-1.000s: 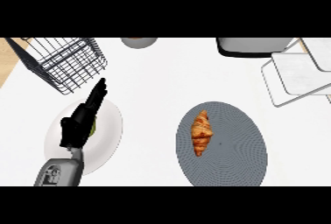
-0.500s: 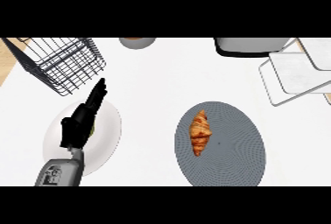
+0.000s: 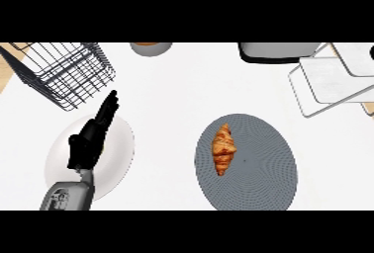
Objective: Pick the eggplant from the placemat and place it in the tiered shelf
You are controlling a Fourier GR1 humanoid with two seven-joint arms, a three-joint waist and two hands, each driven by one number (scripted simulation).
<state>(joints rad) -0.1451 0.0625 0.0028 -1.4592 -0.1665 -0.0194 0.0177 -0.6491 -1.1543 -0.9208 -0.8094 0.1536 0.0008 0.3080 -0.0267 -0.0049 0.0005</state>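
Left hand (image 3: 91, 141) open, fingers straight, empty, above round white plate (image 3: 120, 165). Risk: oval grey placemat (image 3: 266, 170) holds brown croissant-shaped pastry (image 3: 223, 149), no eggplant visible; wrong item could reach white tiered shelf (image 3: 330, 81).

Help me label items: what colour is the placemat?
The placemat is grey with fine dotted rings, clearest in the head view.

Very little is different from one second ago. The things on the tabletop now sit slightly more to the left in the head view. This is so for the grey oval placemat (image 3: 252, 185) with the brown croissant (image 3: 223, 149) on it, the light grey tiered shelf (image 3: 330, 79) at the right, and the grey round bowl (image 3: 151, 48) at the top edge. The drift is small.
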